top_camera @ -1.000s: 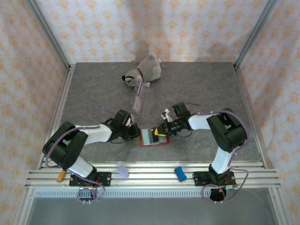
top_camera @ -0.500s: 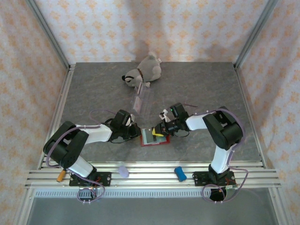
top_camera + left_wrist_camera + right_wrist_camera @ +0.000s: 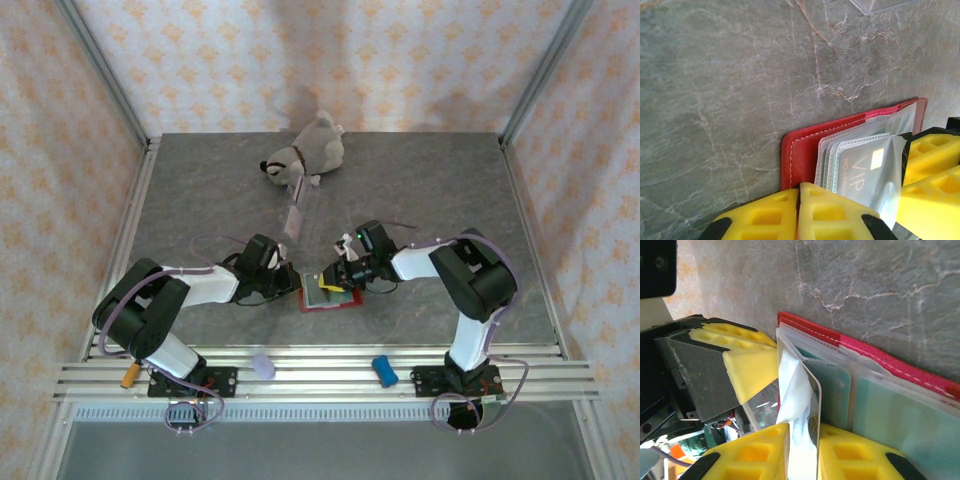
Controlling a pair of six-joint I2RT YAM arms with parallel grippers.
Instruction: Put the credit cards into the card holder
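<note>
Lying flat, card holder (image 3: pixel 325 303) spreads open left-right

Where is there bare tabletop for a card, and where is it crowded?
Free: the far right corner, between the plush toy and the right frame; the left strip behind the left arm. Crowded: the near middle, where the left gripper and right gripper meet at the card holder, clear case behind.

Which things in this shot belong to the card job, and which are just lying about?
Part of the job:
- card holder
- silver VIP card, in a sleeve of the holder
- teal card, in a pocket

Lying about:
- plush toy
- clear plastic case
- blue object
- lilac object
- orange object
</note>
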